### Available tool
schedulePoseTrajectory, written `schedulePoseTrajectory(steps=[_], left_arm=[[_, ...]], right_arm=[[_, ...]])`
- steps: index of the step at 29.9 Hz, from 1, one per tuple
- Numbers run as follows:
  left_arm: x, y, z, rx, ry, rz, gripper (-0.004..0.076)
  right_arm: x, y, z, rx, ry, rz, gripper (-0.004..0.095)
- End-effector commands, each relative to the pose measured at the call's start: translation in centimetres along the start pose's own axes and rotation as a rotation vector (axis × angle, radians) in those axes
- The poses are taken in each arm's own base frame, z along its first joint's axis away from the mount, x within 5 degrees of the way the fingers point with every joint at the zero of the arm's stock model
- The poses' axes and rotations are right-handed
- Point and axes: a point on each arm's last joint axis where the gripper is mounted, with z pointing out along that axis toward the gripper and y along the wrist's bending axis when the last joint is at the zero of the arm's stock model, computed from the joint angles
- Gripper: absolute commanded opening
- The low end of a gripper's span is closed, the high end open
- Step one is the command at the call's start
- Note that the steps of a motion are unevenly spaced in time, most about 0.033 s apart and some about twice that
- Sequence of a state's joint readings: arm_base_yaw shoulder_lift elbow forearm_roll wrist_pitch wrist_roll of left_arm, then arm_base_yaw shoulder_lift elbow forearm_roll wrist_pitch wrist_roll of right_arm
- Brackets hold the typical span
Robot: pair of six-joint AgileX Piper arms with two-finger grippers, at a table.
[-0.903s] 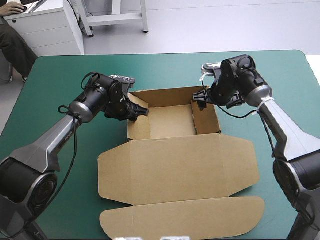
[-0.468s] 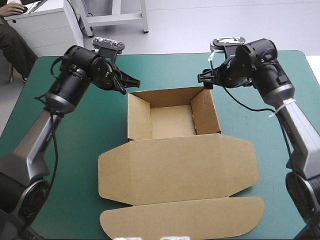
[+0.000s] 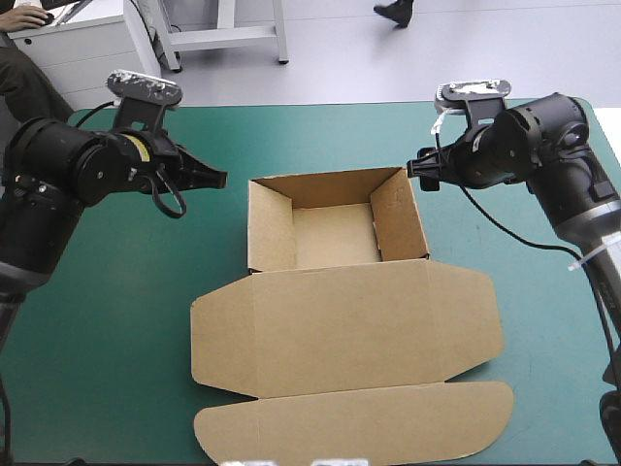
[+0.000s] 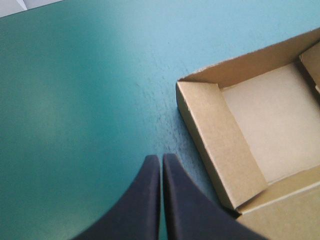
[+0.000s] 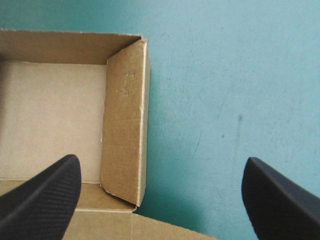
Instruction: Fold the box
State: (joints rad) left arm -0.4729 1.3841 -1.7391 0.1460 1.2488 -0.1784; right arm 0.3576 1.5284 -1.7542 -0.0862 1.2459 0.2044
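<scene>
A box (image 3: 291, 335) made of a cut sheet of brown board lies on the middle of the table's teal-green cover (image 3: 107, 320). Its far part is an open rectangular tray (image 3: 330, 238) with four walls standing upright, its mouth facing up. The tray's long sides run left to right, parallel with the table's far edge. From the tray's near wall a broad flat lid (image 3: 398, 320) lies on the cover and points toward the near edge. Beyond the lid is a rounded tuck flap (image 3: 359, 427), also flat, reaching almost to that edge. Lid and flap likewise have their long axis running left to right.

The left gripper (image 3: 213, 178) hovers over bare cover to the left of the tray's far left corner, apart from it and pointing toward it. In the left wrist view its black fingers (image 4: 150, 200) are pressed together into one pointed arch with nothing between them. The tray's left wall (image 4: 220, 150) lies ahead and to one side.

The right gripper (image 3: 419, 167) hangs just beside the tray's far right corner. In the right wrist view its black fingers (image 5: 45, 200) are spread wide and hold nothing. The tray's upright right wall (image 5: 125, 120) is ahead between them, nearer the finger on the tray's side, and the other finger is over bare cover.
</scene>
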Motion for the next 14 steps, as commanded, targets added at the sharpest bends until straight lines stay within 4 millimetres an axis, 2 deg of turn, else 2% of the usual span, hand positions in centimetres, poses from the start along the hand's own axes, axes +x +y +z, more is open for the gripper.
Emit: schedulePoseTrajectory(steps=[1,5,10,14], left_arm=[[1.8,0.5,-2.2,-0.001,-0.007,0.003,-0.0004],[4.2,0.7,-1.6,-0.003,0.023,0.011,-0.0005],[7.8,1.1,-0.9,-0.006,0.062,0.023,-0.0004],[10.6,1.4,-1.0,0.014,0.027,0.024,-0.0006]], right_arm=[[-0.2,-0.1,-0.8,-0.02,-0.075,0.013,0.0809],[-0.6,0.3,1.3,-0.032,-0.052,0.019,0.0809],[-0.8,0.8,4.9,-0.036,0.018,0.02,0.0809],[-0.7,1.0,8.0,-0.027,0.089,0.006,0.0809]])
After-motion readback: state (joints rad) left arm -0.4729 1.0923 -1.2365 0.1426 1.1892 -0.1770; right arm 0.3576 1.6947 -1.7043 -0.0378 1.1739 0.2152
